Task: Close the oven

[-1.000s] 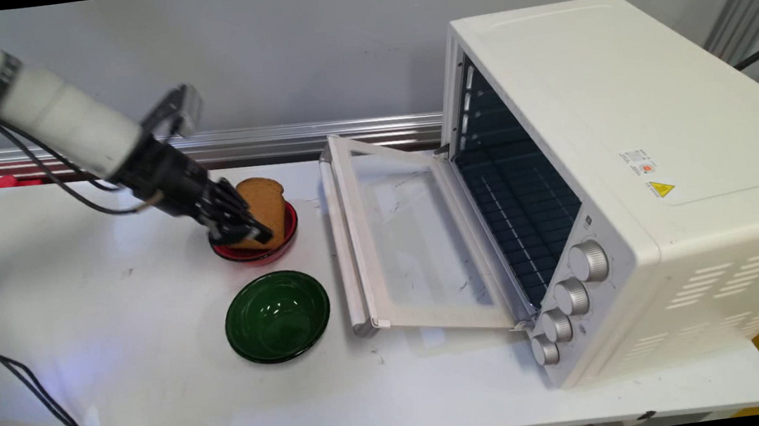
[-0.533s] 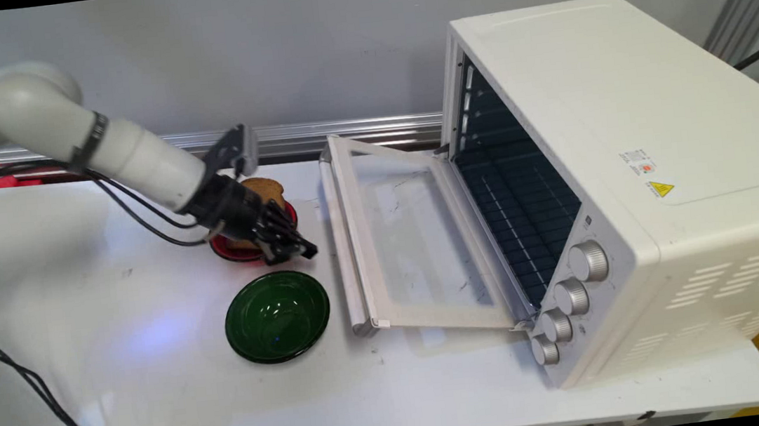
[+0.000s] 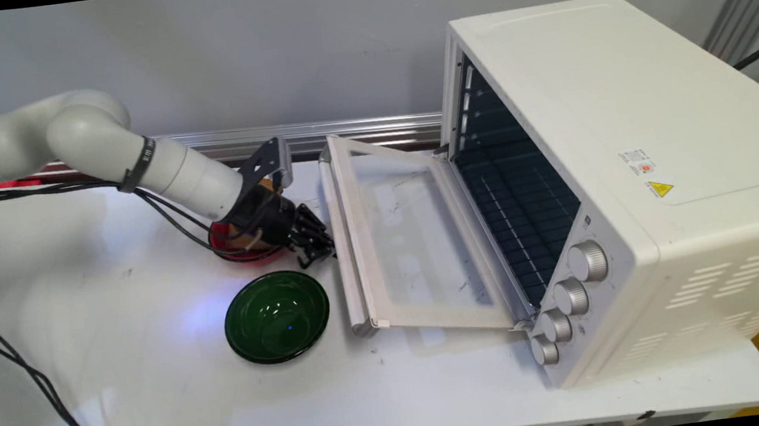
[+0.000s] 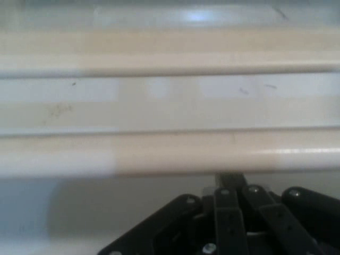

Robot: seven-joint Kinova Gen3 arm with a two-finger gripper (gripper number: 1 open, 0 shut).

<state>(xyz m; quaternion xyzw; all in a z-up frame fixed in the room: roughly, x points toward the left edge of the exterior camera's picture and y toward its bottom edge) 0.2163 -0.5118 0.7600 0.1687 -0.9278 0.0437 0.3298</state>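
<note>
Tool (image 3: 316,244): you've swung it off the bread plate (image 3: 224,247) toward 3 o'clock.
Now: closed, empty, touching the oven door handle (image 3: 340,238).

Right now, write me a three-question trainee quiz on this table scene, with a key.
1. True or false: the toaster oven's door is shut.
2. Which thing lies nearest the gripper? A. the oven's knobs B. the door's handle C. the green bowl's near rim
3. Fill in: the arm hides most of the ____ plate behind the green bowl.

Key: 1 false, the door lies folded down toward the table. 2 B; the hand view shows the handle close in front of the gripper's linkage. 3 red.
</note>
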